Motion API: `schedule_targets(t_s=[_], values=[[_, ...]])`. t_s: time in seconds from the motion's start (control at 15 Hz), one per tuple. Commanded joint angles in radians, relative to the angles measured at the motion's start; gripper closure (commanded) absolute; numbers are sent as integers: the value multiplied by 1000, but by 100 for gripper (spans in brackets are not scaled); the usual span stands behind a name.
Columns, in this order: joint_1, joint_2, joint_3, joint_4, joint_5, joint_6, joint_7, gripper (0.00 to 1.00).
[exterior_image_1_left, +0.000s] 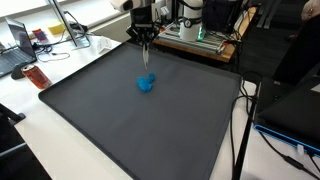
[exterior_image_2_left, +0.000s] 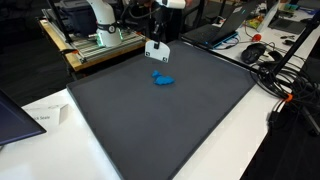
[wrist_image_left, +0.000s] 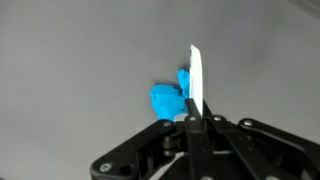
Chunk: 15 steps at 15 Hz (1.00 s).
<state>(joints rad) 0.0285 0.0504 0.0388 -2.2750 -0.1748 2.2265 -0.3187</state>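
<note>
Where the white tabletop (exterior_image_1_left: 45, 135) carries a dark mat (exterior_image_1_left: 150, 130), the claw (exterior_image_2_left: 157, 38) hangs over a blue lump (exterior_image_1_left: 146, 84) lying near the mat's far edge. It is clamped shut on a thin white card (wrist_image_left: 196, 80) held edge-down.

A dark grey sheet (exterior_image_1_left: 150, 130), matt and smooth, is seen over the white counter (exterior_image_1_left: 50, 140). A matt, uneven finish is shown by the small bright blue lump (wrist_image_left: 165, 100). The thin white flat piece (wrist_image_left: 196, 75) appears matt, card or plastic. The black gripper (wrist_image_left: 196, 118) is finished in hard matt plastic.
</note>
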Motion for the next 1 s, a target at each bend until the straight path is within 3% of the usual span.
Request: schedule_targets(t_s=[0.0,0.27,0.4,0.47,0.73,0.93], values=[[14,-15,12,23,29,-31,82,99],[10,11,14,68,113,-85,120,99],[12,-6,22,55,181,-54,27,99],[11,0,14,47,128,-49,78,96],[12,0,20,54,153,-49,51,99],[8,49,23,105,245,-80,30,99]])
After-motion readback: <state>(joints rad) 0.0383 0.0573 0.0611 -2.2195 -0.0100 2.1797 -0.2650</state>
